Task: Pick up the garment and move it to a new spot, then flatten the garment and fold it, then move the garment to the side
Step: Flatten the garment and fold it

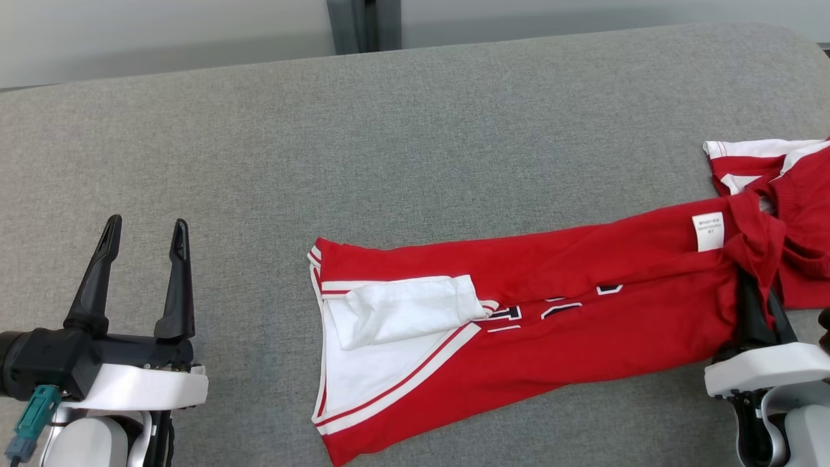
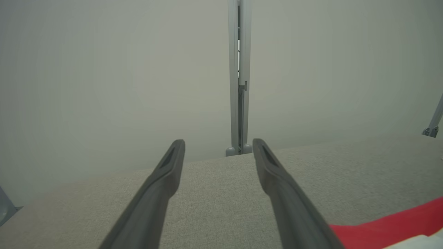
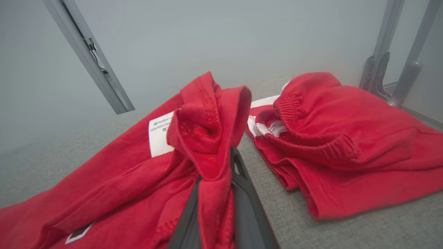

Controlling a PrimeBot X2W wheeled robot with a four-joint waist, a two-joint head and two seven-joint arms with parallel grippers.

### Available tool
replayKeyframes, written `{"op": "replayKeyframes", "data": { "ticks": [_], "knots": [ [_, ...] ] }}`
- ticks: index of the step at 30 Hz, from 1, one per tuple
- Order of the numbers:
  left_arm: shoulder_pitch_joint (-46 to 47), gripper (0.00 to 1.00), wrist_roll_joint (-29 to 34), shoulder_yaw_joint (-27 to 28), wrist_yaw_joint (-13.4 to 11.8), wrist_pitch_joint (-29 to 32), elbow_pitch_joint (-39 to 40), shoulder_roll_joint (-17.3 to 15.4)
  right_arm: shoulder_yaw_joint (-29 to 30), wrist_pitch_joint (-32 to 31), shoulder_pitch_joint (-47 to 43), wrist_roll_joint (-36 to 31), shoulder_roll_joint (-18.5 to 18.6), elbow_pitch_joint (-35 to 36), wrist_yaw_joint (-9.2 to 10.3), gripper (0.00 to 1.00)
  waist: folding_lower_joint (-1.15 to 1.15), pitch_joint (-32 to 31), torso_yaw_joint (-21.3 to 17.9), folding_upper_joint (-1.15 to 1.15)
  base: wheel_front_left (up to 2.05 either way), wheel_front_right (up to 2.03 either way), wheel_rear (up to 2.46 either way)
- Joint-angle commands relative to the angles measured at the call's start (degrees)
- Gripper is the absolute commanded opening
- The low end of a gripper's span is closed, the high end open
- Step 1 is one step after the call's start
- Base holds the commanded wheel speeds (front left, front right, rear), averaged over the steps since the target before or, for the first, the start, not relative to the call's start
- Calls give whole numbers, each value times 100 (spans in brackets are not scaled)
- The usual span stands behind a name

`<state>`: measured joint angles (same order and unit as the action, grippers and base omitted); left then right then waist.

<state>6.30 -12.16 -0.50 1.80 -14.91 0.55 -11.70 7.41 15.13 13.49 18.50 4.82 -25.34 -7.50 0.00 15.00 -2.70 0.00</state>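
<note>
The right gripper (image 1: 755,288) has its two fingers squeezed together on a bunch of the red shirt (image 1: 551,305), and in the right wrist view (image 3: 214,180) the cloth stands up between them. From those jaws the shirt lies long and flat across the gray table (image 1: 415,130), stretching out toward the left gripper (image 1: 146,227). Its far end points at the left jaws and dips a little toward the robot. That end has a folded white sleeve (image 1: 402,311). A white tag (image 1: 707,231) sits just beside the right jaws. Another red heap (image 1: 804,220) lies on their other side; I cannot tell if it is the same shirt. The left jaws (image 2: 218,145) are wide apart, holding nothing, well away from the shirt.
</note>
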Motion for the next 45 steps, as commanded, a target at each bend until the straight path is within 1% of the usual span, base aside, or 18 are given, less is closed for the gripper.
{"op": "replayKeyframes", "data": {
  "ticks": [1,5,8,13,14,17,19,20,21,22,25,28,29,35,36,37,38,45],
  "knots": [
    [89,100,35,32,30,-17,-7,5,34,11,-19,-31,39,57,0,0,0,-1,-4,0,0,0,0],
    [104,100,59,44,52,-18,-29,33,-198,11,26,-63,-23,388,-1,0,0,-11,-21,0,0,0,0],
    [108,100,74,45,71,-17,-40,46,-631,11,39,-38,-88,804,-1,0,0,-26,-28,0,0,0,0],
    [118,100,110,23,103,-17,-88,60,-1738,-54,-39,113,-161,1563,-1,0,0,-68,-3,0,0,0,0],
    [135,100,107,5,117,-17,-111,71,-2236,-110,-28,217,-170,1800,-1,0,0,-79,21,0,0,0,0],
    [162,100,111,-20,119,-18,-139,83,-2947,-214,42,459,-178,1956,-1,0,0,-93,77,0,0,0,0],
    [166,100,119,-58,149,-18,-171,106,-3389,-213,161,644,-175,1911,-1,0,0,-95,144,0,0,0,0],
    [166,100,119,-58,149,-18,-171,106,-3389,-213,161,644,-175,1911,-1,0,0,-95,144,0,0,0,0],
    [171,100,123,-80,165,-17,-187,122,-3587,-201,217,759,-174,1847,-1,0,0,-96,180,0,0,0,0],
    [205,100,133,-120,176,-18,-213,153,-3977,-163,320,970,-172,1681,-1,0,0,-96,259,0,0,0,0],
    [283,100,154,-200,223,-18,-244,215,-4423,-88,581,1230,-172,1298,-1,0,0,-85,413,0,0,0,0],
    [321,100,155,-271,260,-18,-286,253,-4766,-34,809,1444,-173,887,-2,0,0,-61,560,0,0,0,0],
    [321,100,155,-271,260,-18,-286,253,-4766,-34,809,1444,-173,887,-2,0,0,-61,560,0,0,0,0],
    [447,100,180,-286,324,-18,-347,254,-5117,14,1205,1792,-170,225,-2,0,0,70,661,0,0,0,0],
    [467,100,183,-274,327,-18,-358,244,-5157,15,1262,1823,-175,164,-2,15,0,88,660,0,0,0,0],
    [496,100,184,-266,336,-18,-361,239,-5169,17,1304,1916,-180,174,-2,62,0,112,659,0,0,0,0],
    [521,100,185,-259,350,-18,-371,236,-5223,18,1300,2044,-181,178,-2,100,0,133,656,0,0,0,0],
    [605,100,203,-211,405,-18,-426,239,-5895,12,1404,2470,-176,393,-2,100,0,204,587,0,0,0,0]
  ]
}}
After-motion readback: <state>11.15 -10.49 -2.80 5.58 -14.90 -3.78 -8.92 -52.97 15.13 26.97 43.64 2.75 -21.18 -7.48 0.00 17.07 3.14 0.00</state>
